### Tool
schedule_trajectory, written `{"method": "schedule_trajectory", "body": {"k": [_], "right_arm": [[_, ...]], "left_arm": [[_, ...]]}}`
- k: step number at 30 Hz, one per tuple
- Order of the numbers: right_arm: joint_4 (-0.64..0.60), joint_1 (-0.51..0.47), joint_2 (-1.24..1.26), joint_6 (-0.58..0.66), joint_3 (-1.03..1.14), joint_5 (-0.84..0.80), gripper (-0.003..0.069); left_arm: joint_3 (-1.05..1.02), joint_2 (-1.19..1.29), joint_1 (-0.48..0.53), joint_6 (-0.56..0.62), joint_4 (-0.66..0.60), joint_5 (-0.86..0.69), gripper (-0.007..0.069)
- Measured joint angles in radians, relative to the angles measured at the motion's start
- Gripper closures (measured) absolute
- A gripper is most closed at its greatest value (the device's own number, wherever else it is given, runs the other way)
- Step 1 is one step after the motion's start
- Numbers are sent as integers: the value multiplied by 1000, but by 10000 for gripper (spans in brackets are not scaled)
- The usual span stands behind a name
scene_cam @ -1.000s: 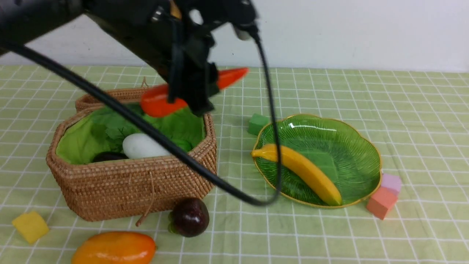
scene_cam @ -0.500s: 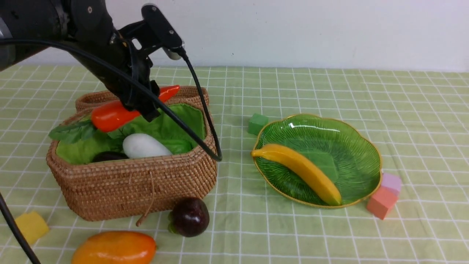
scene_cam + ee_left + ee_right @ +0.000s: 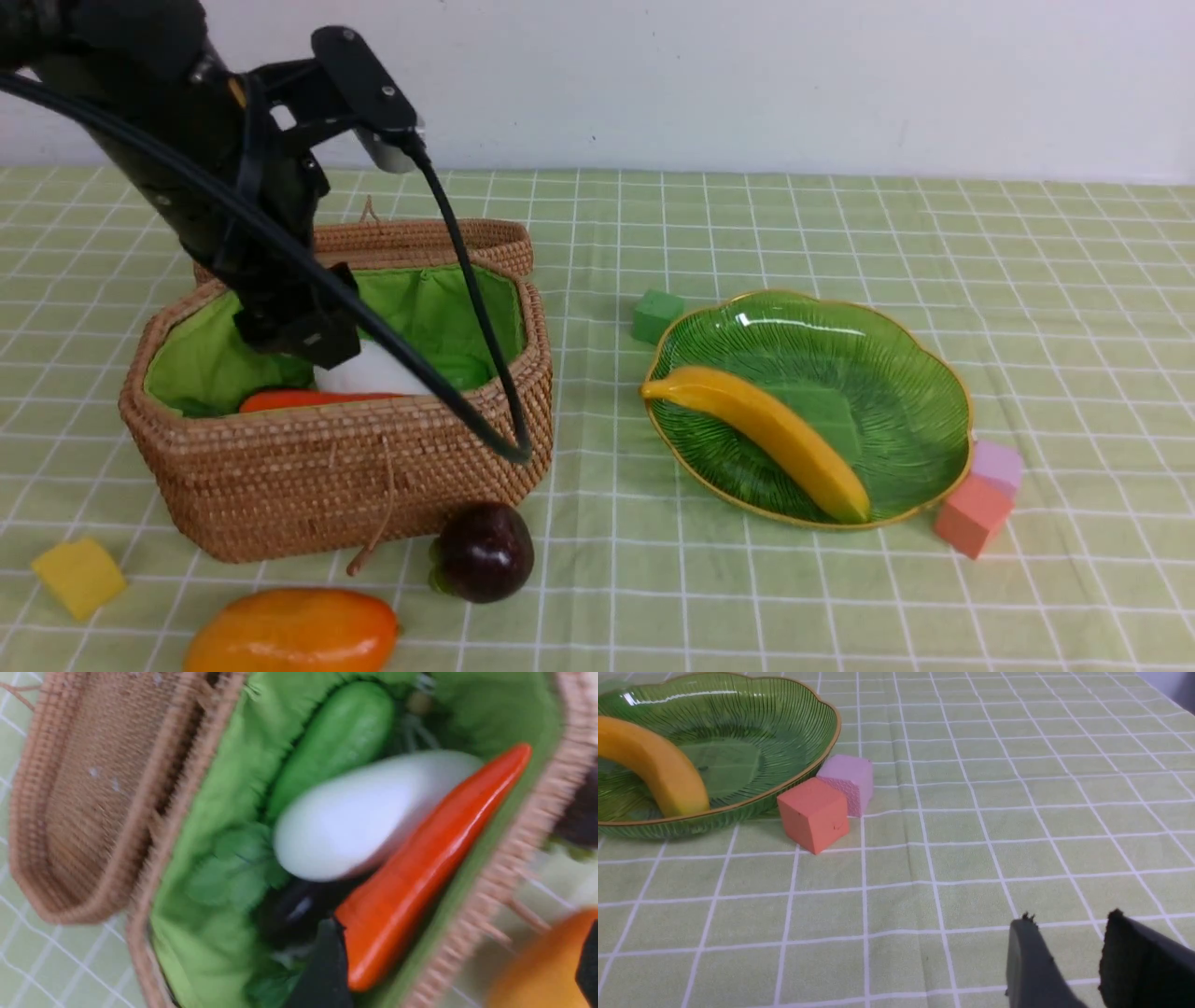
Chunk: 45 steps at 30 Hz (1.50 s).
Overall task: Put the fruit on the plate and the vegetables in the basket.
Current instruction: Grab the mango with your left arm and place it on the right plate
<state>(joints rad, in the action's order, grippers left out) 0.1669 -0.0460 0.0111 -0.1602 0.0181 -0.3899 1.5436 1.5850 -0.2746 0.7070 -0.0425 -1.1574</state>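
The wicker basket holds the red-orange carrot, the white radish and the dark eggplant. The carrot lies along the basket's near wall beside the radish. My left gripper hangs over the basket, open and empty, one finger next to the carrot's thick end. The banana lies on the green plate. The maroon fruit and the mango lie on the cloth in front of the basket. My right gripper is slightly open, empty, low over the cloth.
The basket's lid lies open behind it. A yellow cube sits front left and a green cube between basket and plate. A pink cube and a salmon cube touch the plate's right rim. The left arm's cable drapes over the basket.
My left gripper moved left and down over the basket with the carrot and let it go. The carrot now lies inside the basket.
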Motion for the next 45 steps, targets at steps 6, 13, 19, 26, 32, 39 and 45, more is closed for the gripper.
{"method": "schedule_trajectory", "body": {"k": [6, 13, 19, 26, 32, 39, 45], "right_arm": [[0, 0, 0, 0, 0, 0, 419], [0, 0, 0, 0, 0, 0, 419], [0, 0, 0, 0, 0, 0, 419], [0, 0, 0, 0, 0, 0, 419], [0, 0, 0, 0, 0, 0, 419], [0, 0, 0, 0, 0, 0, 419], [0, 0, 0, 0, 0, 0, 419]], "left_arm": [[-170, -130, 0, 22, -89, -68, 51], [-514, -151, 0, 92, -30, 150, 43], [-679, -151, 0, 92, -47, 399, -11], [-745, -151, 0, 92, -54, 441, -14], [-747, -122, 0, 93, -57, 463, -5], [-747, -3, 0, 93, -66, 514, 19], [-747, 37, 0, 93, -111, 518, 102]]}}
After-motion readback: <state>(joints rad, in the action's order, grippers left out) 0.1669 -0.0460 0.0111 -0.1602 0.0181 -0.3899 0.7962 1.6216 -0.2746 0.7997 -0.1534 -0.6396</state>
